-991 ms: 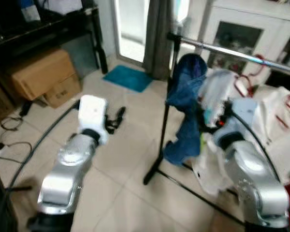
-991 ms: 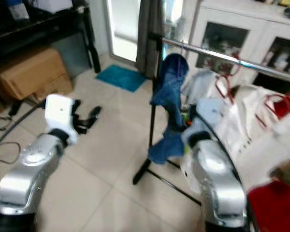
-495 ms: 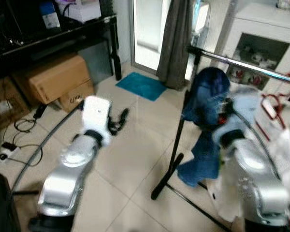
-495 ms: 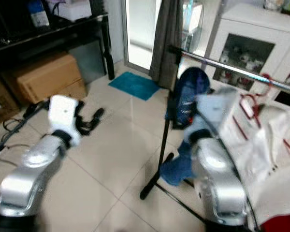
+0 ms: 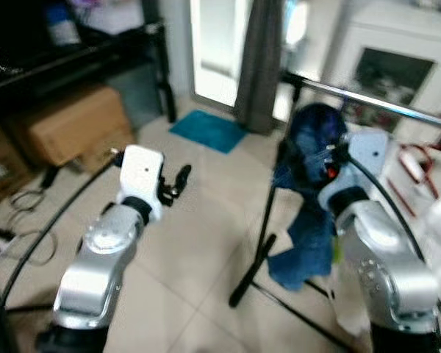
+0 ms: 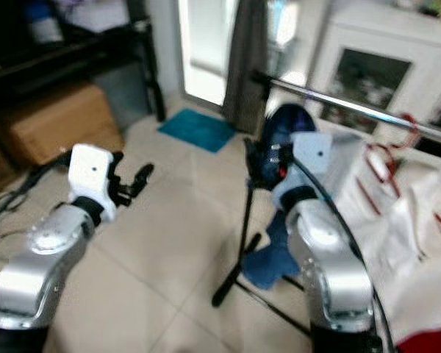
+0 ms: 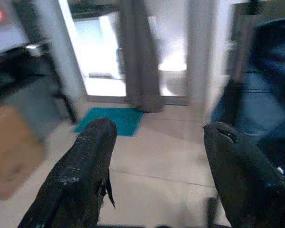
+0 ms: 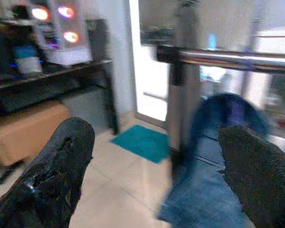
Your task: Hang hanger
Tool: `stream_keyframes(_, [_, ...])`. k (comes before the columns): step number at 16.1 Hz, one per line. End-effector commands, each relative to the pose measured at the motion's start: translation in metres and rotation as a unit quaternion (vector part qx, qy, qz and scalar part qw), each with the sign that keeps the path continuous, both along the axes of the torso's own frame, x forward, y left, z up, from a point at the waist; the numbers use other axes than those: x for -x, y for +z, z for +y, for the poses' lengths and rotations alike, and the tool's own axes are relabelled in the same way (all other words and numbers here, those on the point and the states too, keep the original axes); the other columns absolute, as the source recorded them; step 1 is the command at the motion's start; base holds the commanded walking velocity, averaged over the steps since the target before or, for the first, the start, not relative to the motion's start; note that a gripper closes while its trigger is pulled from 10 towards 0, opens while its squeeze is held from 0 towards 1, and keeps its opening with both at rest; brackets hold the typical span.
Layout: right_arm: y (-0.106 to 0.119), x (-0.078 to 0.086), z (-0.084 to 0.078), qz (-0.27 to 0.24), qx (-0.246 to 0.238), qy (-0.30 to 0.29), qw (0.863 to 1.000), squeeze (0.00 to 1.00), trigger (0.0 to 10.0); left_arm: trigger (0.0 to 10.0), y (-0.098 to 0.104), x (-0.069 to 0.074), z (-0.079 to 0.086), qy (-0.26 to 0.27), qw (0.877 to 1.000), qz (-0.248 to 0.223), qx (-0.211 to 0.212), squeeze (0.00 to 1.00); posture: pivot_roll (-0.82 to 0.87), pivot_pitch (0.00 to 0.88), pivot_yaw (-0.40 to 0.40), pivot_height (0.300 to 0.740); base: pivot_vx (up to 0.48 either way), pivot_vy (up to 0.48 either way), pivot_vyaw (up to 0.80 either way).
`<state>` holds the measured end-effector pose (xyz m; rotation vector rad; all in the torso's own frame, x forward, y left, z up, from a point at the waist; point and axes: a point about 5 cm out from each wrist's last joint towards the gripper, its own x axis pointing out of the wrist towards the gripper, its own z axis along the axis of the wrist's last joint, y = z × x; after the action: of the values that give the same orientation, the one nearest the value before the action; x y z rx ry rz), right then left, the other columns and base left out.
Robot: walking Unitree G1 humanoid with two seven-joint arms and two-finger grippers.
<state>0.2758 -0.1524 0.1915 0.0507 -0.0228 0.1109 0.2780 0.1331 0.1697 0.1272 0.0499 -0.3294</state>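
Grippers both spread and empty: right gripper (image 8: 152, 161) near the chrome garment rail (image 5: 367, 97) and blue denim garment (image 5: 309, 184) at two o'clock, left gripper (image 7: 156, 156) idle. Red hangers (image 6: 386, 158) hang further along; motion blur risks snagging denim.

head stereo downward, wrists toward rail (image 8: 228, 59)
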Motion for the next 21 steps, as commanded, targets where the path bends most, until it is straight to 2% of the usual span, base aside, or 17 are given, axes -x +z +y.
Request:
stream_keyframes(1, [0.004,-0.001,0.000,-0.002,0.000,-0.004,1.000,0.00,10.0,10.0,-0.002,0.002,0.000,-0.007,1.000,0.005,-0.005,0.00,-0.13,0.010,0.006,0.740,0.000,0.000,0.00])
stream_keyframes(6, [0.004,-0.003,0.000,0.003,0.003,-0.005,1.000,0.00,10.0,10.0,0.000,0.002,0.000,-0.013,1.000,0.004,-0.005,0.00,-0.12,0.007,0.002,0.740,0.145,0.000,0.00])
stream_keyframes(9, [0.001,-0.003,0.002,0.012,0.004,0.001,1.000,0.00,10.0,10.0,0.000,0.001,0.001,-0.015,1.000,0.003,-0.004,0.00,-0.12,0.000,0.011,0.740,0.285,0.000,-0.80])
stream_keyframes(14, [-0.007,0.001,0.002,0.026,-0.003,0.000,1.000,0.00,10.0,10.0,0.000,0.001,-0.001,-0.022,1.000,0.004,-0.002,0.00,-0.12,0.000,0.018,0.740,0.304,0.000,0.00])
stream_keyframes(21, [-0.005,-0.001,0.003,0.022,0.007,0.008,1.000,0.00,10.0,10.0,-0.001,0.002,-0.002,-0.023,1.000,0.003,0.000,0.00,-0.12,0.000,0.006,0.740,0.294,0.000,0.00])
